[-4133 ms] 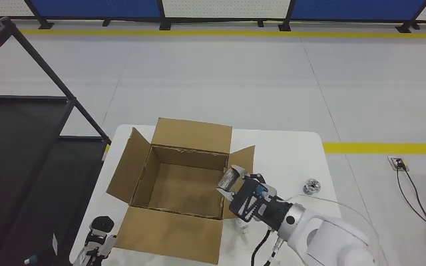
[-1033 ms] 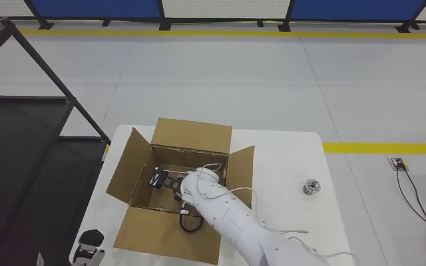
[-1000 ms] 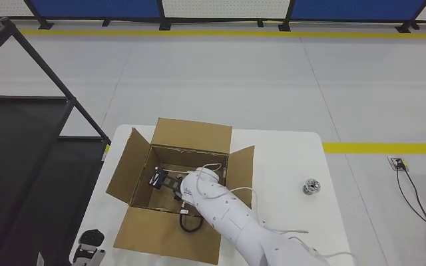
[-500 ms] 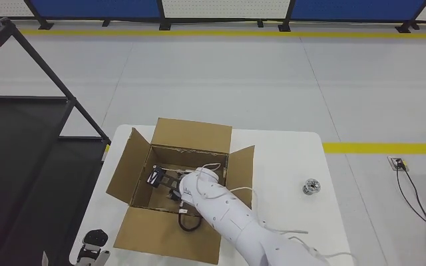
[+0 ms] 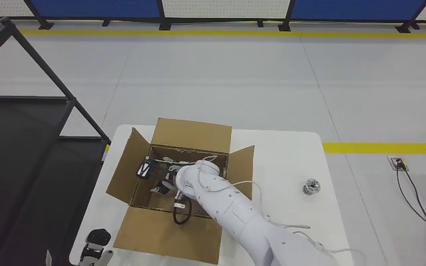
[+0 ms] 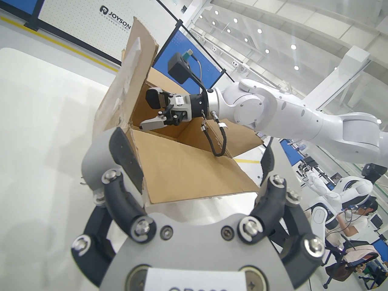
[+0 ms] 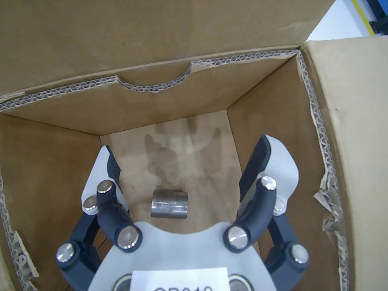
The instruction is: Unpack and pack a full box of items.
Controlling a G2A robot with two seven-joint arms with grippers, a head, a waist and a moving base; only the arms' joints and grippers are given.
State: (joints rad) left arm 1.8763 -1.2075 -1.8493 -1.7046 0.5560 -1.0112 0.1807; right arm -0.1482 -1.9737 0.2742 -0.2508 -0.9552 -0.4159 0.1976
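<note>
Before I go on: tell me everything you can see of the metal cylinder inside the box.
The metal cylinder is a short, stubby piece of dull grey metal with faint scuffs and a soft sheen. It lies on its side on the cardboard floor of the box, apart from the walls. The right tool hangs above it, open, with a finger to either side, not touching it. Its ends face sideways, so I cannot tell whether it is hollow.

The right arm [image 6: 291,119] is glossy white, built of rounded segments; a black corrugated cable [image 6: 217,154] loops from its wrist above the box [image 6: 182,165]. Right gripper [image 7: 186,155] and left gripper [image 6: 194,149] match — white-backed fingers, black ribbed pads, black links, silver screws (each grey base plate bears a white label).
</note>
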